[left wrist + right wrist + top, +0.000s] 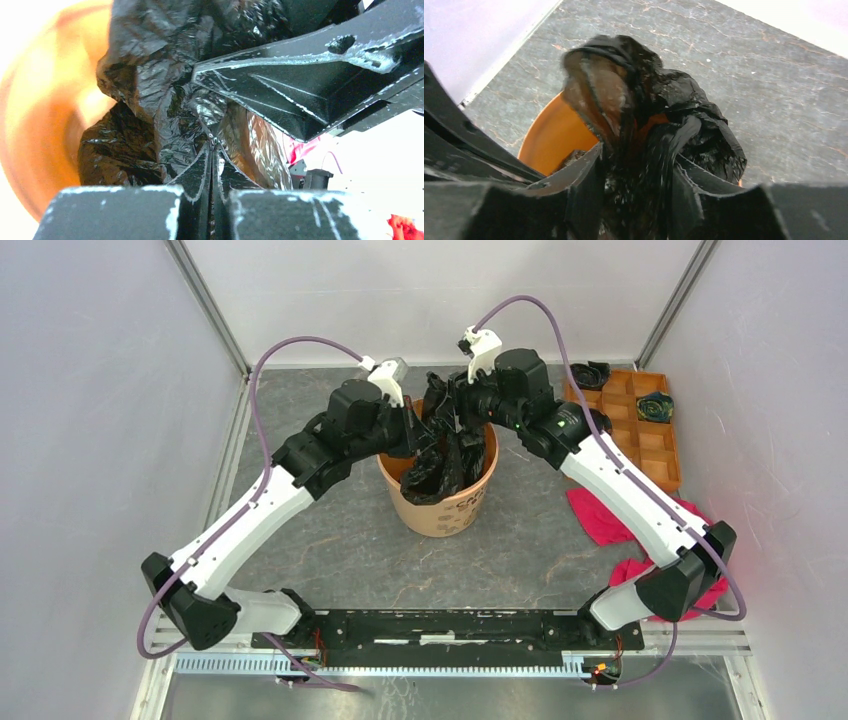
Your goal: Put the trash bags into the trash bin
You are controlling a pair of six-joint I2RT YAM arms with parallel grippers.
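From overhead, both wrists crowded over the trash bin standing mid-surface. They covered most of its mouth, so I could only see a slice of the orange inner wall on the left. The trash bag sat partly down inside the bin, and the rest of its crinkled black film rose above the rim between the two arms. How deep it reached was hidden.

The left pincer was closed, its tips pressed together on a fold of the bag. Through its camera the bin was a washed-out orange blur on the left, and one dark finger of the other arm cut across the upper right.

The right pincer had its fingers parted, with film running through the gap. That view was smeared, and I could not make out whether either finger touched the film.

Off to the right lay an orange compartment tray holding two small dark rolls. The right arm crossed over a pink cloth and hid part of it.
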